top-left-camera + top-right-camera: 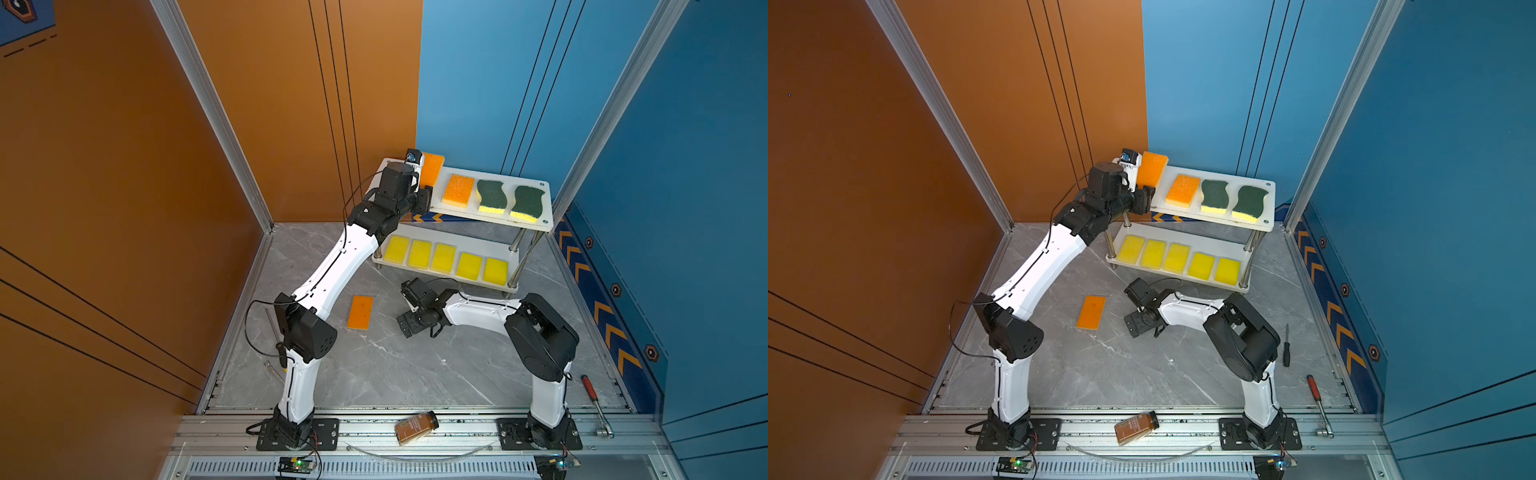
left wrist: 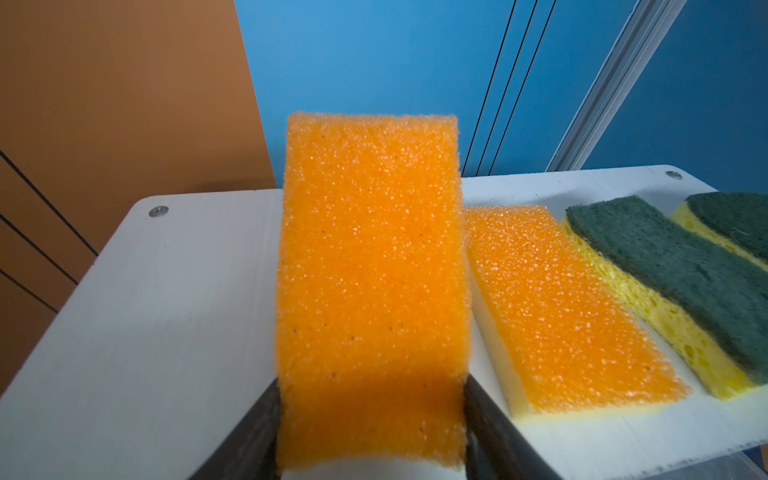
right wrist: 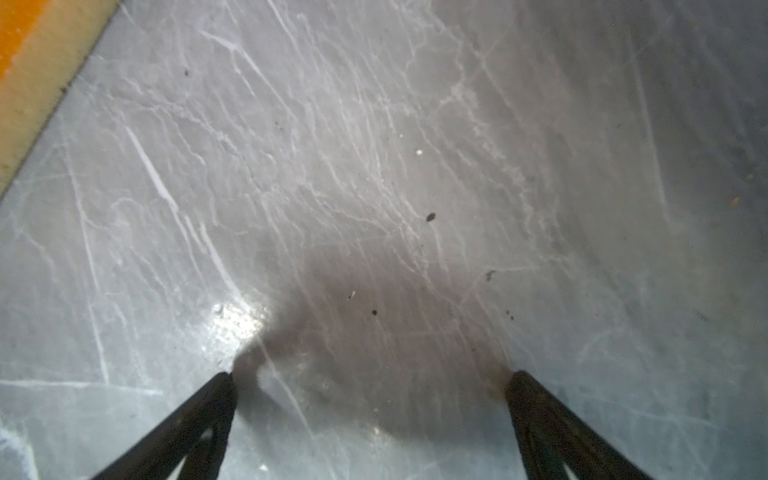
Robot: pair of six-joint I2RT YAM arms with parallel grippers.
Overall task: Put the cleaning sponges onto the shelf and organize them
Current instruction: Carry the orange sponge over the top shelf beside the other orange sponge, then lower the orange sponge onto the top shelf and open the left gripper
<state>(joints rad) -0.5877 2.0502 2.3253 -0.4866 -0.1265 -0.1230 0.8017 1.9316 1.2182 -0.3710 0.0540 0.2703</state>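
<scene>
Pinching an orange-topped sponge [image 2: 370, 270] by its near end with the left gripper [image 2: 370, 419] jaws, tilted up over the vacant end of the shelf [image 2: 166, 311] top board, just beside the placed orange sponge [image 1: 458, 190] lying flat there. Placing step, by the look. Next: lower flat, parallel to that neighbour, then release. Spread wide and empty on the right gripper [image 3: 372, 377], low in front of the shelf, near the floor sponge [image 1: 360, 311]. Cannot tell whether the gripped sponge's far end touches the board; hard to see the left fingertips behind it.

Shelf [image 1: 547, 208] at table's [image 1: 374, 374] rear; five sponges [image 1: 443, 257] on lower board [image 1: 482, 243]; loose sponge [image 1: 360, 311] on table before it.
</scene>
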